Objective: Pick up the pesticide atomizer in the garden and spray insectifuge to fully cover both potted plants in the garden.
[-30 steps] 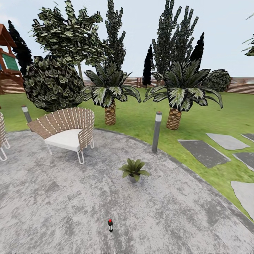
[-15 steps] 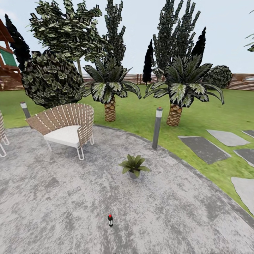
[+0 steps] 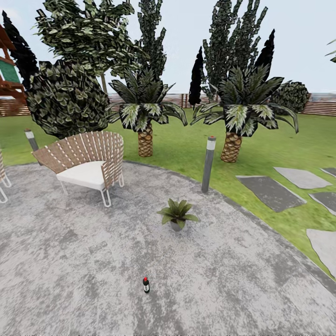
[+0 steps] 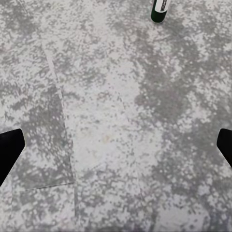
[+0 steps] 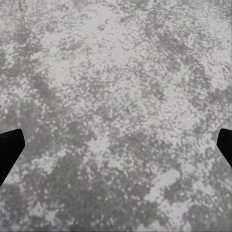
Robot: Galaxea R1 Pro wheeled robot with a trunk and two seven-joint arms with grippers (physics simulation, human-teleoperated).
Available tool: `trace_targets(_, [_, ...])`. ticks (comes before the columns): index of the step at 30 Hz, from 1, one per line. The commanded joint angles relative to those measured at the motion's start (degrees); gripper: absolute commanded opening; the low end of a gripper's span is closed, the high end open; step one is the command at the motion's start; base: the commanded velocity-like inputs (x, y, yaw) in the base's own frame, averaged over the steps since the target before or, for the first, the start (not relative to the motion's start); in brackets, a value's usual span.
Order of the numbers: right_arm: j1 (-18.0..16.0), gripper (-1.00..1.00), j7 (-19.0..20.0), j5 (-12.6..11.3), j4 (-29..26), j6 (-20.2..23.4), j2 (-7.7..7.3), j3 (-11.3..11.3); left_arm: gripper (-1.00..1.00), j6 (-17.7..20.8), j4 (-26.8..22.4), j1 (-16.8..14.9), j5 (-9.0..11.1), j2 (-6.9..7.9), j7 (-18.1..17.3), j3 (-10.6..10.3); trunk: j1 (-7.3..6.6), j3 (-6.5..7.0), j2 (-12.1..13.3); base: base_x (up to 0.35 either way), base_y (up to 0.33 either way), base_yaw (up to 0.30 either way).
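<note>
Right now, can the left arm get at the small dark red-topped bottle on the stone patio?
Probably not yet. The dark red-topped bottle stands upright on bare grey stone patio, nothing around it, but well ahead of the open left gripper; rolling closer looks needed.

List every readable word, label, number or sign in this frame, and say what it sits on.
None can be read.
Slim dark green-black atomizer bottle with red top standing on the mottled grey stone patio: a white label patch shows in the left wrist view, with dark marks too blurred to read.
Grey bollard lamp: no lettering visible.
</note>
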Motion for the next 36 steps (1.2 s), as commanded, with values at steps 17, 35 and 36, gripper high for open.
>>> trace_targets(17, [0.0,1.0,0.0,0.0,0.1,-0.2,0.0,0.0,1.0,-0.2,0.1,0.0,0.0,0.03,0.0,0.0,3.73,-4.48,-6.9,0.0,0.0,0.0])
trace_targets(35, [0.0,1.0,0.0,0.0,0.1,-0.2,0.0,0.0,1.0,-0.2,0.1,0.0,0.0,0.03,0.0,0.0,7.69,-8.93,-14.1,0.0,0.0,0.0])
trace_targets(36, [0.0,1.0,0.0,0.0,0.1,-0.2,0.0,0.0,1.0,-0.2,0.1,0.0,0.0,0.02,0.0,0.0,7.9,-9.17,-14.5,0.0,0.0,0.0])
